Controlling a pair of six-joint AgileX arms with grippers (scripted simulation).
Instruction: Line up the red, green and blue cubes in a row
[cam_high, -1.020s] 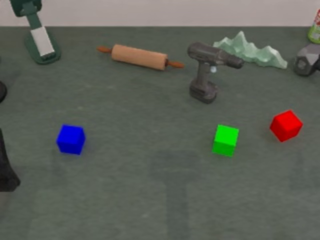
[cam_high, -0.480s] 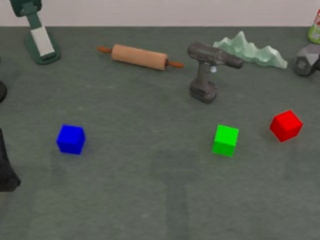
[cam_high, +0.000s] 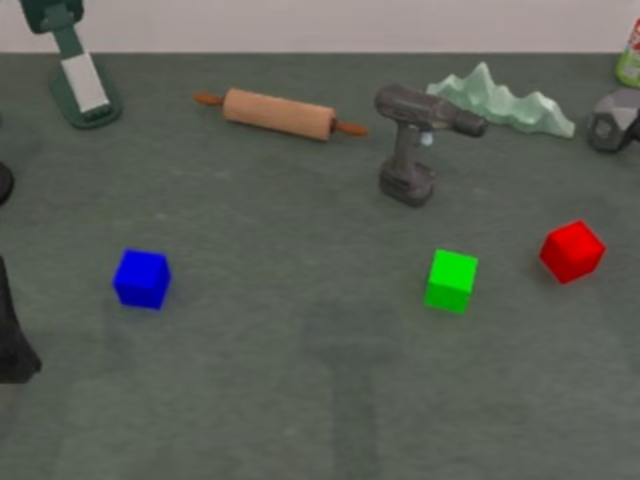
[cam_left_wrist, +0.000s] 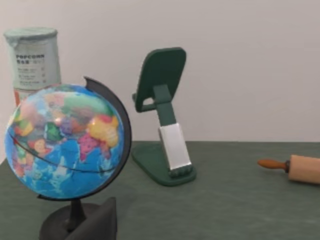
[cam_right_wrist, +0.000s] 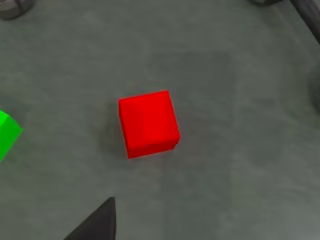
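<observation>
While the left arm (cam_high: 12, 340) sits parked at the table's left edge, blue cube (cam_high: 141, 278), green cube (cam_high: 451, 281) and red cube (cam_high: 572, 250) lie apart; neither gripper's finger state can be told.

You see a bright red cube (cam_high: 572, 251), a bright green cube (cam_high: 451, 281) and a deep blue cube (cam_high: 141, 278) on a dull grey-green surface (cam_high: 300, 380). The drill (cam_high: 415, 140) is dark grey, the rolling pin (cam_high: 279, 113) tan with orange-brown handles, the phone stand (cam_left_wrist: 165, 120) dark green, the globe (cam_left_wrist: 62, 142) blue with multicoloured lands.
</observation>
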